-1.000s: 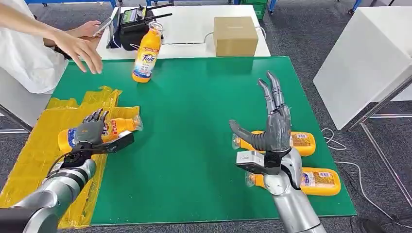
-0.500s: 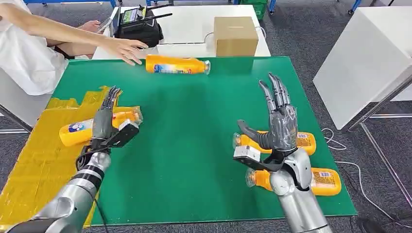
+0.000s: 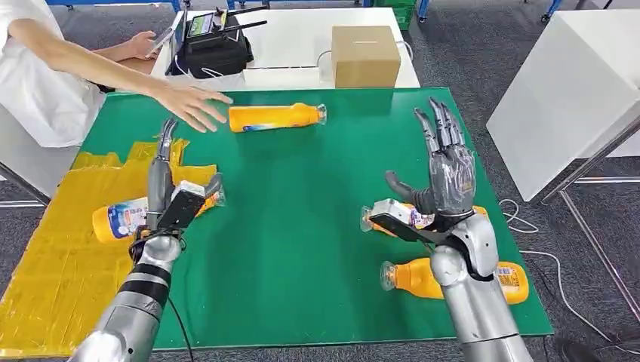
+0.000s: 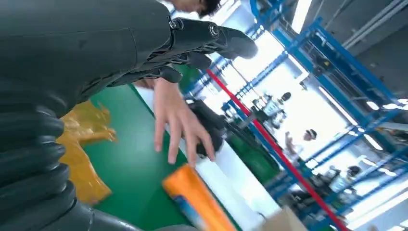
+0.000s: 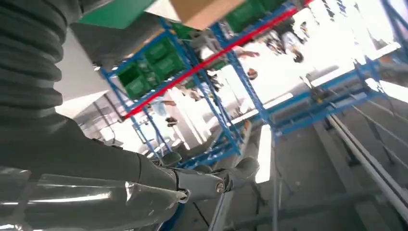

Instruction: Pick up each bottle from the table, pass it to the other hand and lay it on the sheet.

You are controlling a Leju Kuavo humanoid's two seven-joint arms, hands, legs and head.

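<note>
Lying on the yellow sheet (image 3: 53, 264), a bottle (image 3: 121, 219) is behind the left hand (image 3: 161, 181).

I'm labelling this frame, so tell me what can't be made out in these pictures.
- Bottle on the yellow sheet, head view: middle hidden by the left robot hand.
- Farther right bottle, head view: mostly behind the right robot hand.
- Far bottle, left wrist view: blurred, label unreadable.

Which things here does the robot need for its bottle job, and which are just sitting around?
For the job:
bottle on the sheet
far bottle
two right-side bottles
yellow sheet

Just lying about:
cardboard box
black bag
</note>
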